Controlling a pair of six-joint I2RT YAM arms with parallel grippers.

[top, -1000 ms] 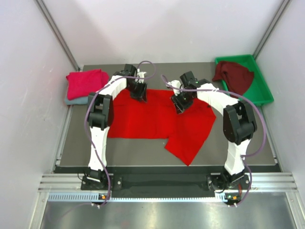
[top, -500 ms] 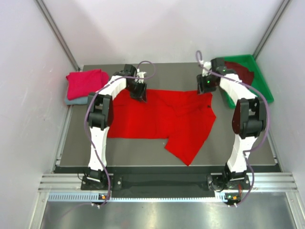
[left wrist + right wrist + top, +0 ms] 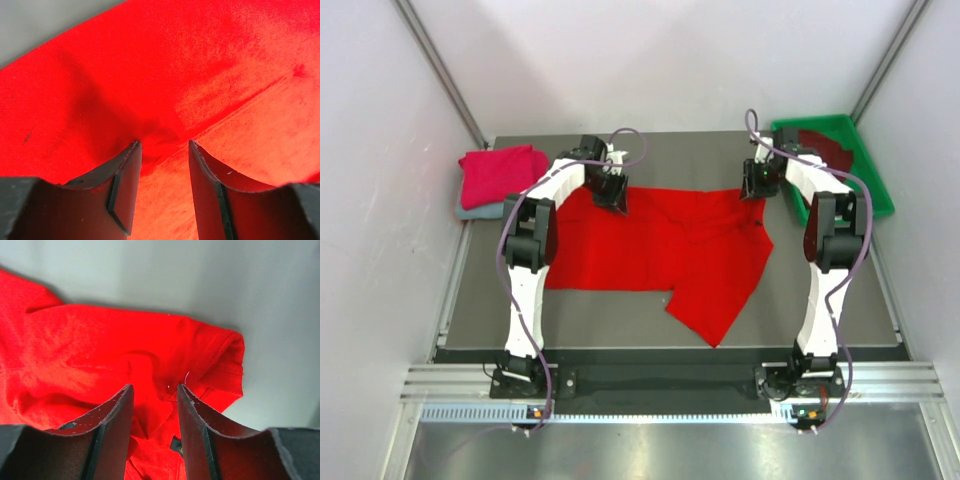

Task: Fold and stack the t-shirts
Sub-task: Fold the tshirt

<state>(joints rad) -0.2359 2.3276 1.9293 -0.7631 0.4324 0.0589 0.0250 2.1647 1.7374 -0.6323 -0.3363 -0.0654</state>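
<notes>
top view, red t-shirt (image 3: 660, 250): middle of the table (image 3: 480, 300), spread mostly flat, not folded yet; a skewed flap hangs toward 5 o'clock
top view, look: bright plain red, soft; creases across the chest, far edge uneven
top view, left gripper (image 3: 613, 195): down on the shirt's far edge at 11 o'clock
top view, right gripper (image 3: 753, 185): at the shirt's far corner, 1 o'clock
top view, stack: crimson-pink t-shirt (image 3: 500, 172) folded on top of the grey-blue t-shirt (image 3: 475, 210), 10 o'clock
top view, dark maroon t-shirt (image 3: 825, 140): crumpled in the green tray (image 3: 875, 205), 2 o'clock

left wrist, fingers (image 3: 127, 175): part-spread, tips just over the cloth, which lies flat between them; nothing pinched
left wrist, cloth: seam line runs toward 2 o'clock, bare table at 11 o'clock

right wrist, fingers (image 3: 115, 415): spread apart and released, poised over the sleeve hem (image 3: 225, 355), nothing clamped
right wrist, cloth: sleeve rolled and doubled at 3 o'clock, small label at 6 o'clock

risk 1: right closes on the rolled sleeve only, so one layer lifts and the fold goes crooked
risk 2: left hold is shallow; a pull from either arm could slip it and drag the shirt askew
risk 3: the 5 o'clock flap stays skewed, giving a lumpy fold that sits badly on the stack
</notes>
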